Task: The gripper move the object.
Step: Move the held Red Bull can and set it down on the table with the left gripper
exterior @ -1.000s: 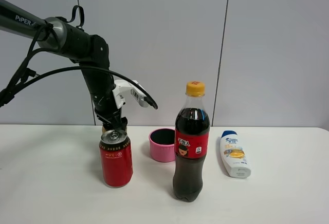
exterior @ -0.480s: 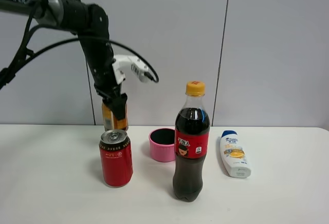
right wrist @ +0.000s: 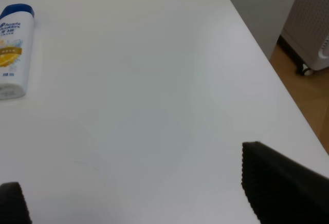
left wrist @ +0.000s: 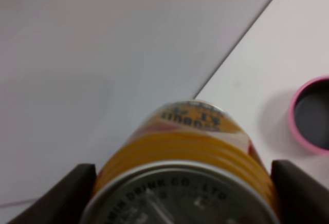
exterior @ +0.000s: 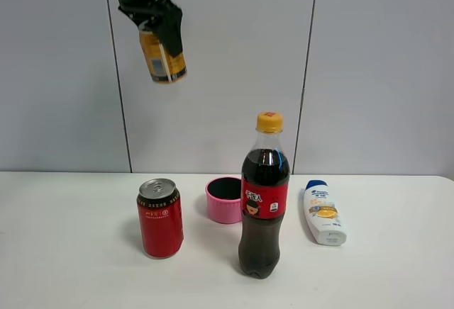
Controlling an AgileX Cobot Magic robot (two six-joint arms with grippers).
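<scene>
The golden-orange can (exterior: 163, 54) hangs tilted high above the table (exterior: 71, 252), near the top left of the exterior view. My left gripper (exterior: 160, 31) is shut on it, with black jaws on either side of its upper part. The left wrist view shows the can's (left wrist: 190, 142) silver top and orange rim close up between the two jaws of the left gripper (left wrist: 182, 196). My right gripper (right wrist: 149, 198) is open and empty, well above the bare white table (right wrist: 154, 80). It does not show in the exterior view.
On the table stand a red can (exterior: 160, 217), a pink cup (exterior: 224, 199) and a cola bottle (exterior: 264, 195). A white shampoo bottle (exterior: 323, 212) lies at the right, also in the right wrist view (right wrist: 13, 49). The table's edge (right wrist: 272, 64) is near the right gripper.
My left arm has lifted the golden-orange can from the table behind the red can to high above it, and the can is now tilted. Nothing else moved.
</scene>
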